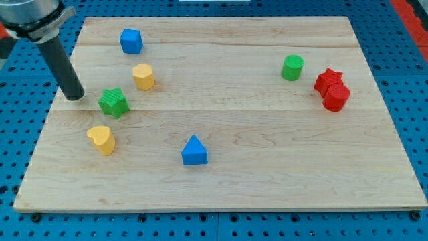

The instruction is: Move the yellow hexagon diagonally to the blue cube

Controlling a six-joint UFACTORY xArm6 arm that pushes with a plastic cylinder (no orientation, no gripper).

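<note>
The yellow hexagon [143, 76] stands on the wooden board at the upper left. The blue cube [131, 41] sits above it and slightly to the left, with a small gap between them. My tip [74, 98] rests on the board near its left edge, to the left of and below the yellow hexagon, just left of the green star [114, 102]. It touches no block.
A yellow heart [101, 139] lies at the lower left and a blue triangle [194, 150] near the bottom middle. A green cylinder [292, 67], a red star [328, 80] and a red cylinder [336, 98] sit at the right. The board [267, 167] lies on a blue pegboard.
</note>
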